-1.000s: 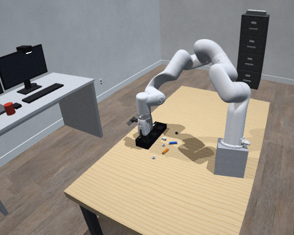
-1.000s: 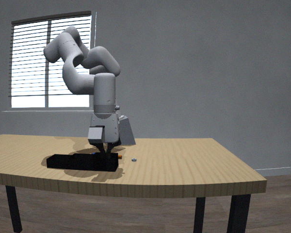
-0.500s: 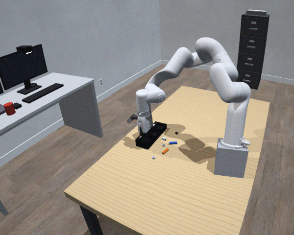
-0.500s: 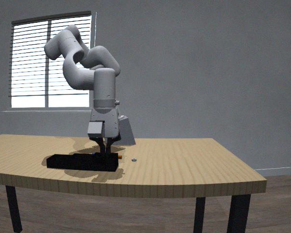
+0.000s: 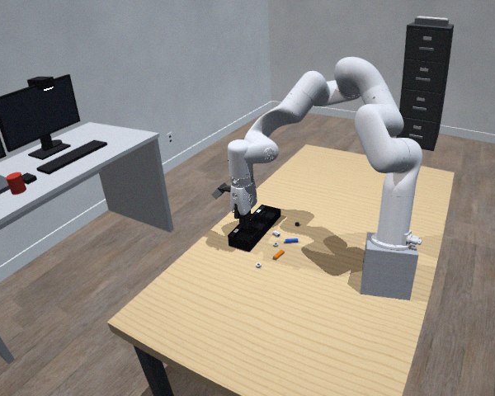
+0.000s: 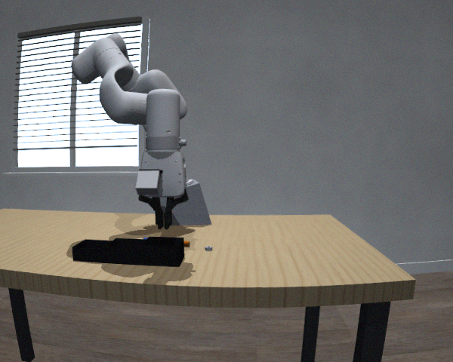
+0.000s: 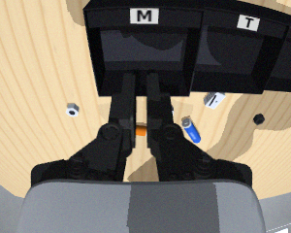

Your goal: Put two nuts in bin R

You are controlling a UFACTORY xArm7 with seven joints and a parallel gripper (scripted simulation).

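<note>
Fingers slightly apart, empty, near bin M; a low sideways sweep could catch its rim, shoving it.

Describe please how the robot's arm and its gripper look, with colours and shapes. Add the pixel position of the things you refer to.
The arm [image 5: 288, 100] [image 6: 119, 95] is smooth and pale grey-white, made of thick rounded tubes with curved elbows. Thin seams and small dark dots mark it. The gripper [image 5: 244, 222] [image 6: 163, 227] [image 7: 141, 88] has a pale body, black jointed links and two slim, straight black fingers. No loose cables show.
</note>
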